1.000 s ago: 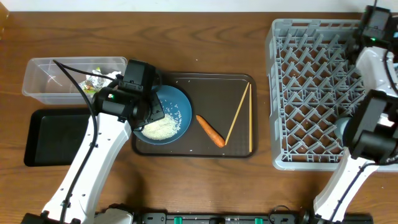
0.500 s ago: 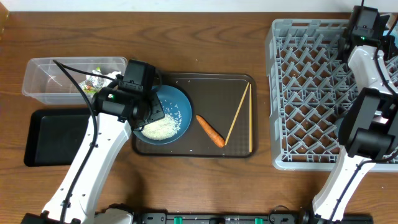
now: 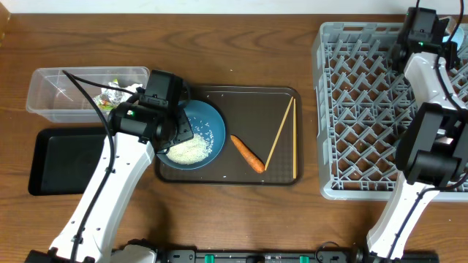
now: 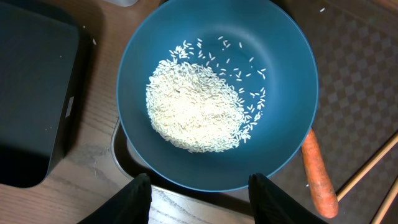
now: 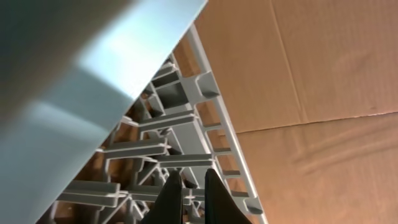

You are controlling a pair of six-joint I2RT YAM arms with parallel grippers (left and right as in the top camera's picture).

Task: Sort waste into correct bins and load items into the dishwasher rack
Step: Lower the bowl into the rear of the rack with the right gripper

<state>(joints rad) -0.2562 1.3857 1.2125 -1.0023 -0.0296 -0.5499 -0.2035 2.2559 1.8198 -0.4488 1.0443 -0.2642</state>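
Two dark fingers of the left gripper (image 4: 199,185) stood wide apart at the near edge of the wrist view. They held nothing, and the near rim of the blue bowl (image 4: 273,74) showed between them; whether they touched it I could not tell. The bowl held a pile of white rice (image 4: 196,115), heaped toward its 8 o'clock side with loose grains scattered toward 2 o'clock. From overhead, the bowl sat at the 9 o'clock end of the dark-brown serving tray (image 3: 248,109). The orange carrot (image 3: 247,153) lay just beside the bowl at its 4 o'clock, and the wooden chopsticks (image 3: 280,135) lay farther along at 3 o'clock (one slanted, one straight along the tray's edge, meeting at their far tips). At 9 o'clock from the bowl the shallow black tray (image 3: 66,161) lay on the table. Beyond it, toward 12 o'clock, stood the clear plastic tub (image 3: 51,95) with crumpled foil and wrapper scraps (image 3: 117,91) inside. The grey dishwasher rack (image 3: 365,109) filled the table's 3 o'clock side. At its far corner the right gripper (image 5: 189,177) hung over the lattice with its fingers nearly together, only a sliver between them, gripping nothing.
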